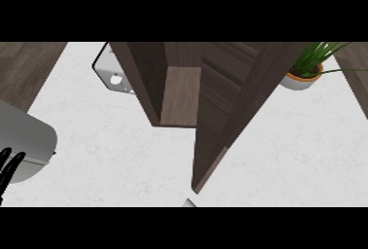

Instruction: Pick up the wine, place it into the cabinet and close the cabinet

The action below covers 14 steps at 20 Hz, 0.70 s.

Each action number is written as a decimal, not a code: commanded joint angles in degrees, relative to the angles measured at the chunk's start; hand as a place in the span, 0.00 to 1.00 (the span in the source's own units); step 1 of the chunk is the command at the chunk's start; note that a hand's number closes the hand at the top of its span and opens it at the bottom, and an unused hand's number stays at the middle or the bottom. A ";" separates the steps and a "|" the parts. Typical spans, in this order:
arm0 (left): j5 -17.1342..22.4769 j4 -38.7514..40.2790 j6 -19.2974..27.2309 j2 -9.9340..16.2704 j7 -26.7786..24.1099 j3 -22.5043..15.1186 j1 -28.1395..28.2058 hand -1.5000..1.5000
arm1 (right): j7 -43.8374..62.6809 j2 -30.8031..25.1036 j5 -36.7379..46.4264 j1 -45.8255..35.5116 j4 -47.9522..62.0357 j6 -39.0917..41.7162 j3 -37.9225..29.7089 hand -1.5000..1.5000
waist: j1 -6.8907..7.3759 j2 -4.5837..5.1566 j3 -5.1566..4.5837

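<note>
step: judging by the layout, either the wine is already stowed and the closing is left, or the bottle is out of frame; cannot tell which. No bottle shows anywhere in the head view.
wine: not visible. Not on the tabletop (122, 160), not on the shelf board (179, 97). Its look (colour, label, upright or lying) cannot be told.
cabinet: dark brown wood cabinet (155, 73) at 12 o'clock, standing open. Lighter shelf board inside, bare on the part that shows.
door: cabinet door (230, 121) swung out, running from 1 o'clock down toward 6 o'clock, its lower corner over the tabletop near centre-bottom.
left hand: left hand (9, 168) at 8 o'clock by the left edge, only thin black fingers showing against the grey forearm (25, 141). Fingers look straight, released, grasping nothing visible.
right hand: not in view. A small grey sliver at 6 o'clock on the bottom edge may be part of the right arm; cannot tell.
next move: likely calls for a hand to reach the outer face of the door and push it toward the cabinet front until it shuts, provided the bottle is inside; that needs checking first.
other: potted plant (305, 73) at 2 o'clock, white pot with orange rim, right beside the door. White appliance (111, 73) at 11 o'clock, just beside the cabinet's left wall.
</note>
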 commanded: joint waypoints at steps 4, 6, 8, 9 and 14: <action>1.06 4.36 -8.58 3.91 -2.07 4.39 4.84 0.00 | -4.44 4.67 6.16 -10.22 6.85 -14.81 5.54 1.00 | 0.82 -0.07 -0.09; 0.66 5.76 -10.32 4.35 -2.59 5.67 4.98 0.00 | -4.97 4.63 4.53 -13.54 10.29 -16.84 2.96 1.00 | 1.13 0.40 -0.08; 1.49 6.04 -12.76 5.52 -2.74 7.03 6.19 0.00 | -5.92 4.59 4.01 -16.11 12.72 -17.74 0.76 1.00 | 1.85 0.55 -0.02; 1.23 6.63 -14.18 6.13 -3.03 7.43 7.39 0.00 | -4.42 4.59 4.56 -16.65 11.65 -20.24 2.40 1.00 | 1.59 0.24 -0.04; 4.26 6.69 -17.14 8.02 -1.02 10.96 8.79 0.00 | -3.73 4.80 1.70 -27.48 20.85 -24.34 -4.32 1.00 | 1.54 0.45 0.10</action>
